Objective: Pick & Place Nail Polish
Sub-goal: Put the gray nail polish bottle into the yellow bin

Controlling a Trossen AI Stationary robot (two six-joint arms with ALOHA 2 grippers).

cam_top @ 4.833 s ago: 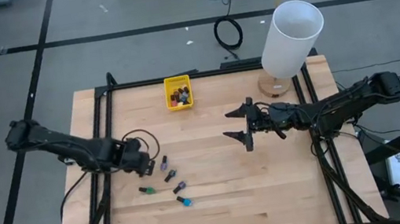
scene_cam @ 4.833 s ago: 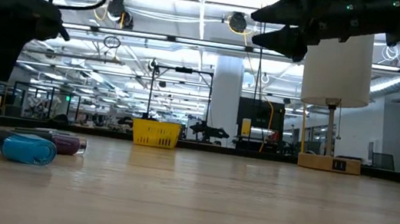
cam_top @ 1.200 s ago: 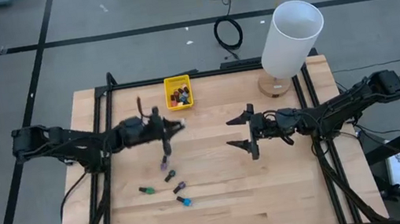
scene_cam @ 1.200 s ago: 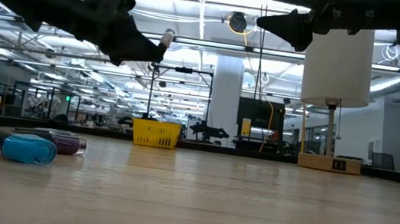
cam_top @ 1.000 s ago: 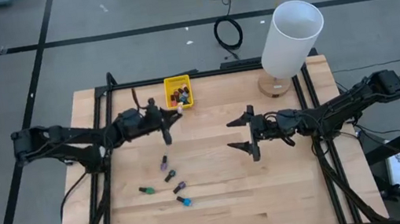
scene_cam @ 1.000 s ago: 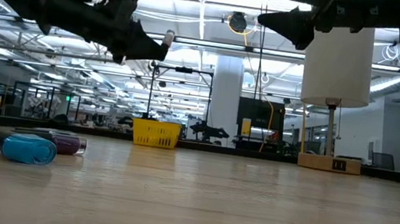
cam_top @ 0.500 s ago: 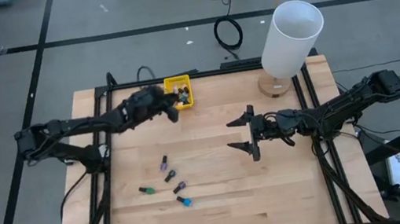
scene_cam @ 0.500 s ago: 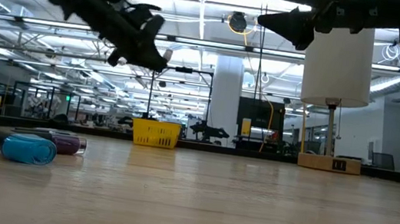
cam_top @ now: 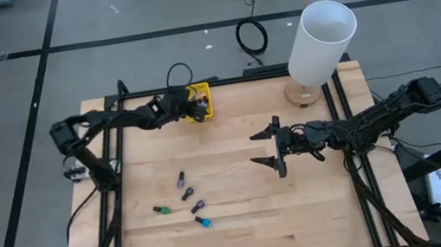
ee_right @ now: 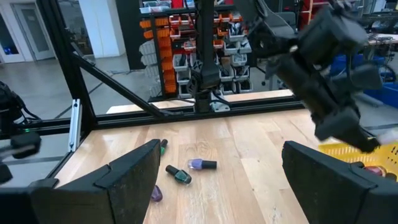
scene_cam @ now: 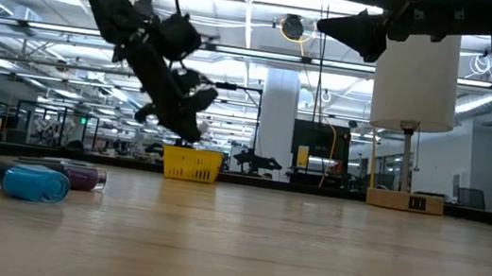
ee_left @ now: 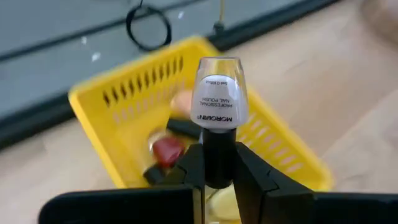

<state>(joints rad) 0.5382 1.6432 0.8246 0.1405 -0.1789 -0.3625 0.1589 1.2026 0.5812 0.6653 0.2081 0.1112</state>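
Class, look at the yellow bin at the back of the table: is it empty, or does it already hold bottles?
Not empty. The yellow bin already holds nail polish, including a red bottle; the left gripper holds another bottle above it.

The left arm reaches far across the table, sharply bent. Its elbow bends out at the table's left edge. The left gripper [cam_top: 193, 107] is at the far end of the arm and tips steeply down in the low view [scene_cam: 190, 116]. Its two dark fingers [ee_left: 188, 171] are pressed close together, one on each side of the dark cap of a small bottle [ee_left: 219, 102].

The right arm comes in from the right side and is held high and level. The right gripper [cam_top: 271, 144] points toward the middle. Its two fingers [ee_right: 134, 171] are spread wide apart with nothing between them.
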